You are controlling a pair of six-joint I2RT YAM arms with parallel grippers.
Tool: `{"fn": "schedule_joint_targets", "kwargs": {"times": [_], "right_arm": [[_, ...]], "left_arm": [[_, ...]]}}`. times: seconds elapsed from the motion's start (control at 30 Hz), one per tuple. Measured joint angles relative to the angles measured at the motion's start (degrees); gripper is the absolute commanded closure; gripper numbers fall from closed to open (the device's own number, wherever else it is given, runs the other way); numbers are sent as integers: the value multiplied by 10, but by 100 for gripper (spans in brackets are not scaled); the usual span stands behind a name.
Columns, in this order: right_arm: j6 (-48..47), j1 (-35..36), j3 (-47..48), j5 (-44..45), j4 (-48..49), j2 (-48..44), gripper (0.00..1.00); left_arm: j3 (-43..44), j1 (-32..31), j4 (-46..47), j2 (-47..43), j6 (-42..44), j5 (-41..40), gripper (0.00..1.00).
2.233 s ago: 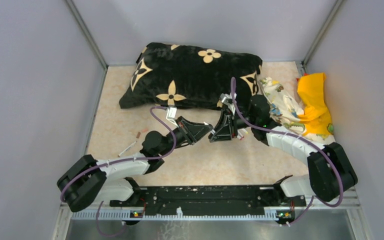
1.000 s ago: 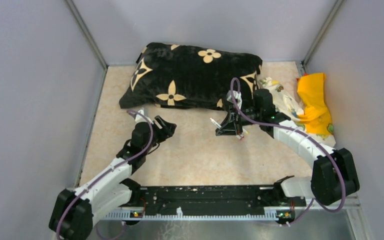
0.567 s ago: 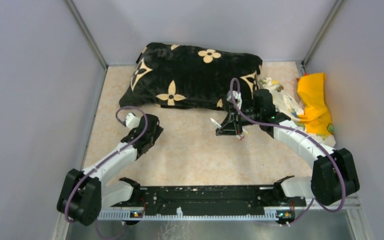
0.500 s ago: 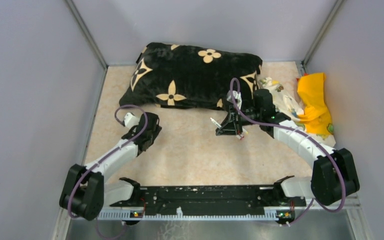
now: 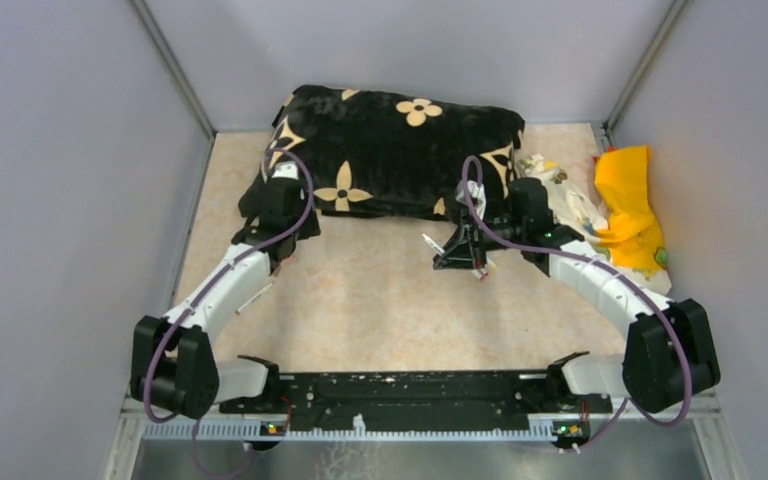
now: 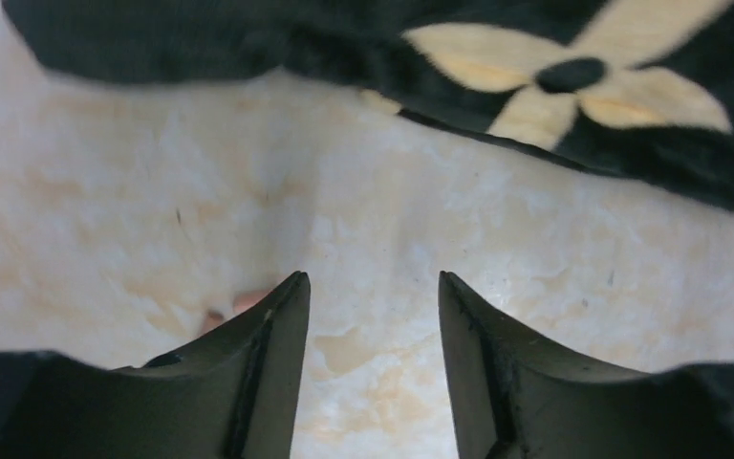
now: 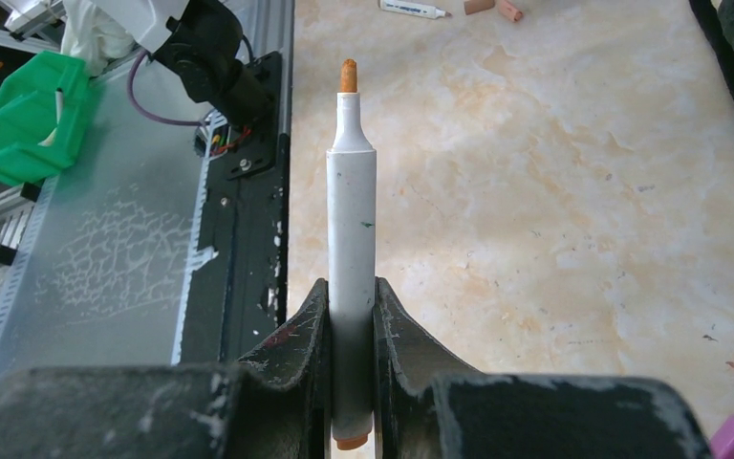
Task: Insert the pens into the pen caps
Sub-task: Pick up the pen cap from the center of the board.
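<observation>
Two arms reach over the table [image 5: 390, 320], both working close to the black cushion [image 5: 390, 150] at its far side.

The right claw [image 7: 352, 287] is clamped narrow on a white pen [image 7: 352, 191]. It grips the rear of the barrel, and a short orange end shows below the fingers. The pen's orange tip sticks out to the left, roughly along the cushion's front edge and apart from it. This claw sits just in front of the cushion's right front corner.

The left claw [image 6: 371, 279] stands wide with nothing between its jaws. It is over bare table just in front of the cushion's left front corner. A cream flower on the cushion's edge shows across the top of the left wrist view. A blurred pinkish cap [image 6: 241, 304] lies on the table, partly hidden behind the left finger.

A second pen [image 7: 411, 9] lies on the table in front of the cushion's left end, well apart from it. Two brownish caps [image 7: 478, 6] lie just beside its end. Whether the blurred cap is one of them I cannot tell. A purple cap [image 7: 731, 437] lies on the table in front of the cushion's right end, near the right claw.

Right of the cushion, a floral cloth [image 5: 560, 205] and a yellow cloth [image 5: 628, 200] lie touching.
</observation>
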Motion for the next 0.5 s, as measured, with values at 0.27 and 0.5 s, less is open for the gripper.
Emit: {"fn": "schedule_joint_targets", "kwargs": {"times": [0.27,0.5], "right_arm": [[-3,-4,0,-2,-2,-9,100],[-4,-10,0,-3,-2,-23,100]], "left_arm": [[47,0,-51,33,357,73,58],[-10,16,-65,70,483,111,45]]}}
